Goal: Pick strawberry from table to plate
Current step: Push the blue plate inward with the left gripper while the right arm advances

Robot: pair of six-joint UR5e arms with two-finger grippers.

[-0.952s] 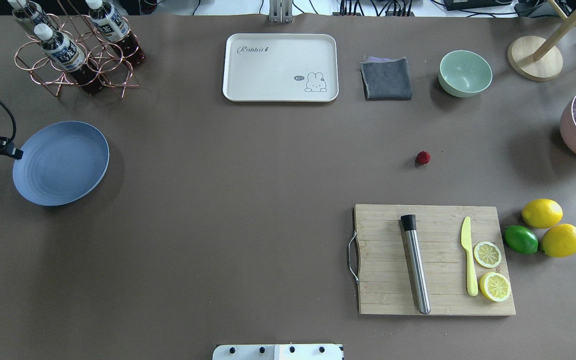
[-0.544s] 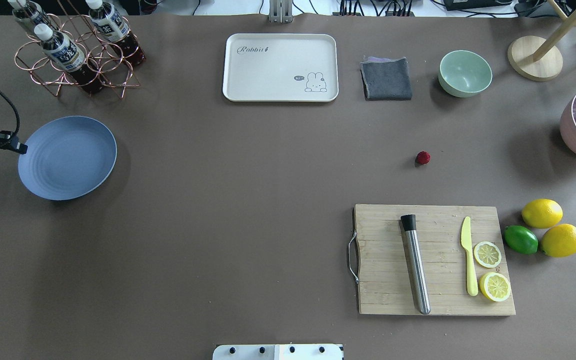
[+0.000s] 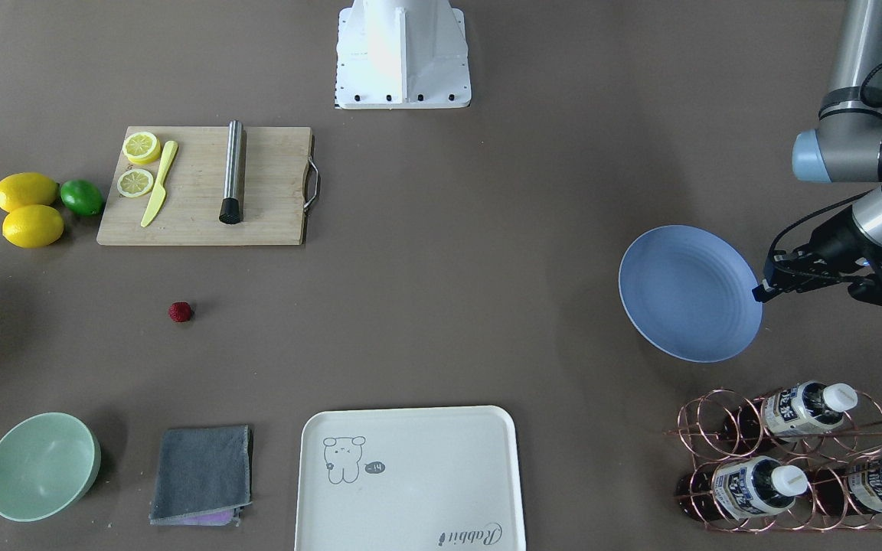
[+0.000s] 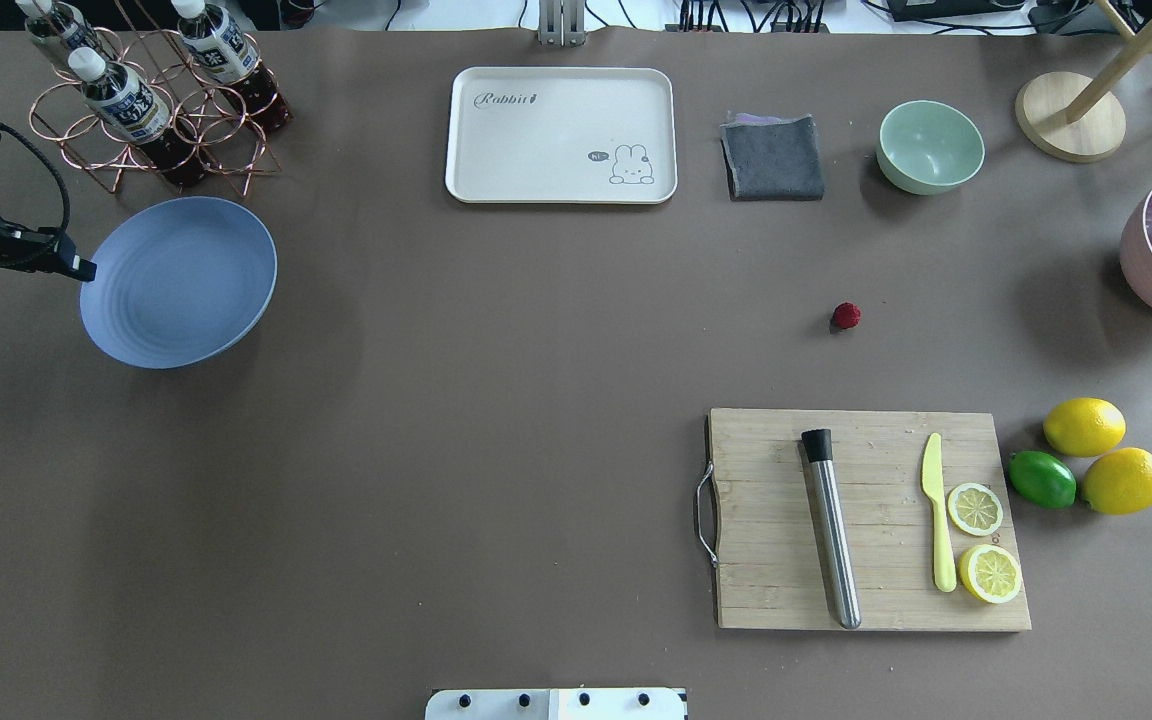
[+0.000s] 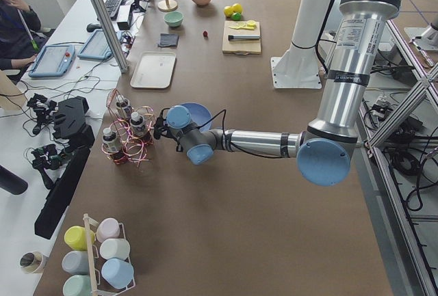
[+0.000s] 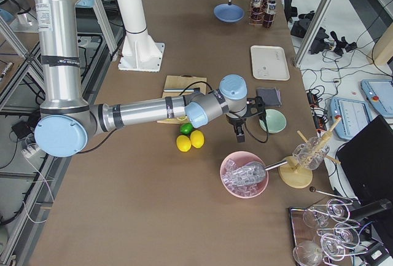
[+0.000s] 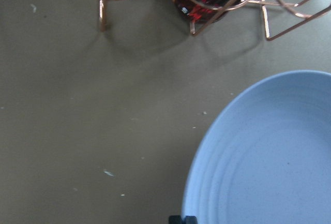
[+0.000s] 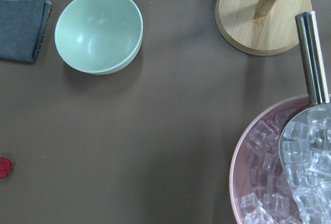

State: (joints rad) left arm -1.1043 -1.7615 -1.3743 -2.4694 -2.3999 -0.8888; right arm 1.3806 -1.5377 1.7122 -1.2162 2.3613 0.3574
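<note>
The strawberry (image 4: 846,316) (image 3: 180,311) is a tiny dark-red berry lying alone on the table (image 4: 496,400), right of centre; it also shows at the left edge of the right wrist view (image 8: 4,167). The blue plate (image 4: 179,282) (image 3: 690,293) is at the far left, beside the bottle rack. My left gripper (image 4: 81,270) (image 3: 762,292) is shut on the plate's outer rim. My right gripper (image 6: 239,132) hangs near the pink ice bowl, far from the berry; it is wide open.
A copper rack of bottles (image 4: 156,110) stands just behind the plate. A cream tray (image 4: 561,135), a grey cloth (image 4: 773,157) and a mint bowl (image 4: 930,146) line the far side. A cutting board (image 4: 766,520), lemons (image 4: 1084,426) and a pink ice bowl (image 4: 1151,250) sit at the right.
My left gripper has carried the plate to the right and toward the bottle rack. The strawberry has not moved.
</note>
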